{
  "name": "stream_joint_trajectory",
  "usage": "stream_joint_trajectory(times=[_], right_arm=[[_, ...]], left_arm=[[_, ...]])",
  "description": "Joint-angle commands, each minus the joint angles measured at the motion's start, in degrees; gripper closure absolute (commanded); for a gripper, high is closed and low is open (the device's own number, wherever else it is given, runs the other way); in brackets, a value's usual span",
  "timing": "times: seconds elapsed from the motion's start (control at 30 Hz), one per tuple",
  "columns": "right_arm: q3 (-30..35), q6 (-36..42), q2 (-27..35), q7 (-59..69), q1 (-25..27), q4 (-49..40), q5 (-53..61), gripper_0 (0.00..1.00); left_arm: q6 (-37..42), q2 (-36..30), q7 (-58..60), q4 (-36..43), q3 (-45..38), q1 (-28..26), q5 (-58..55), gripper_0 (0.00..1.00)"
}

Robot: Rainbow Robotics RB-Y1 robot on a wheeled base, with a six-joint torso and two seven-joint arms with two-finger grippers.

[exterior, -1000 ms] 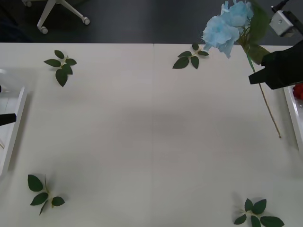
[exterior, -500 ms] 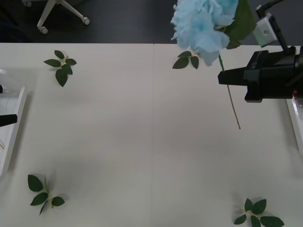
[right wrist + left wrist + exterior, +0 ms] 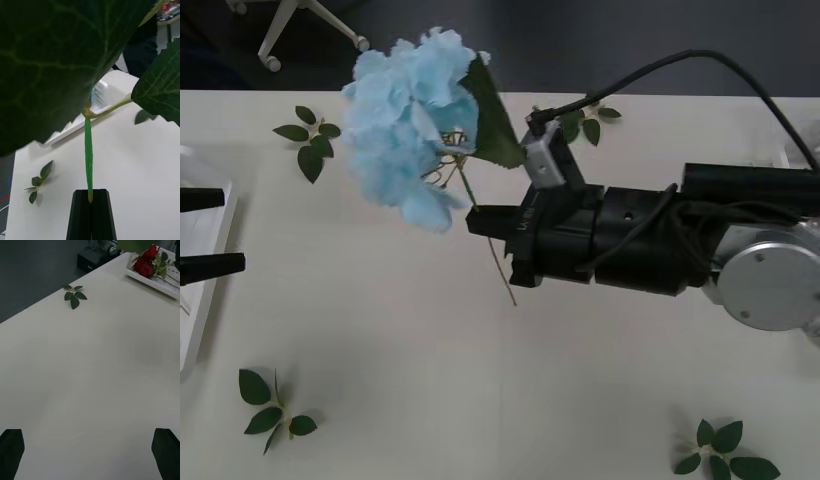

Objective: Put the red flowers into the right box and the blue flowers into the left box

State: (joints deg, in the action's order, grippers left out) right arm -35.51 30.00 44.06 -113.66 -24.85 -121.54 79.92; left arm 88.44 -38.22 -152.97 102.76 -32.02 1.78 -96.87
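While your right arm reaches across the middle of the table (image 3: pixel 380 350), the right gripper (image 3: pixel 480 222) has its black fingers (image 3: pixel 90 213) pressed together on the green stem of the blue flowers (image 3: pixel 405 125), pinching it partway along so the tan lower end hangs toward the tabletop at about 5 o'clock from the grip. You can see the pale blue head raised above the table at roughly 10 o'clock from the gripper, with a big dark leaf (image 3: pixel 492 125) beside it. From the right wrist view, the stem (image 3: pixel 88 161) rises straight out of the closed fingertips, and broad leaves (image 3: pixel 48 60) hang close to the lens.

Your left gripper (image 3: pixel 208 232) sits at the table's 9 o'clock edge, fingers (image 3: pixel 10 444) spread wide apart and holding nothing, right over the left box (image 3: pixel 210 290), whose white rim runs along that edge. In the left wrist view, the red flowers (image 3: pixel 147 262) lie inside the right box (image 3: pixel 150 279) at the far side of the table. Loose leaf sprigs (image 3: pixel 310 140) lie flat on the table near its corners, one at 11 o'clock, one at 7 o'clock (image 3: pixel 268 410), one at 5 o'clock (image 3: pixel 725 452).
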Motion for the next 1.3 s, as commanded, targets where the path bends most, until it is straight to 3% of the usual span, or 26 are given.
stream_joint_trajectory(times=[0.03,0.27,0.43,0.77,1.3], right_arm=[[-5.1,-3.4,-5.0,-1.7,-7.6,4.3,-1.3,1.00],[-12.2,-6.8,-11.6,-1.7,-17.1,13.5,-0.8,1.00],[-13.4,-6.8,-14.3,-1.8,-20.5,17.0,1.4,1.00],[-14.2,-6.7,-17.1,-2.0,-21.7,17.7,3.0,1.00],[-14.2,-6.7,-18.9,-1.4,-22.0,18.6,3.2,1.00]], left_arm=[[0.9,0.5,-2.0,0.3,1.5,0.9,-2.2,0.00],[7.2,2.1,-2.0,-12.0,2.8,5.4,-9.6,0.00],[10.2,2.2,-2.0,-19.4,4.4,7.2,-13.0,0.00],[11.6,2.9,-2.0,-26.5,9.3,7.5,-19.0,0.00],[11.6,12.7,-2.0,-26.6,10.5,9.1,-16.4,0.00]])
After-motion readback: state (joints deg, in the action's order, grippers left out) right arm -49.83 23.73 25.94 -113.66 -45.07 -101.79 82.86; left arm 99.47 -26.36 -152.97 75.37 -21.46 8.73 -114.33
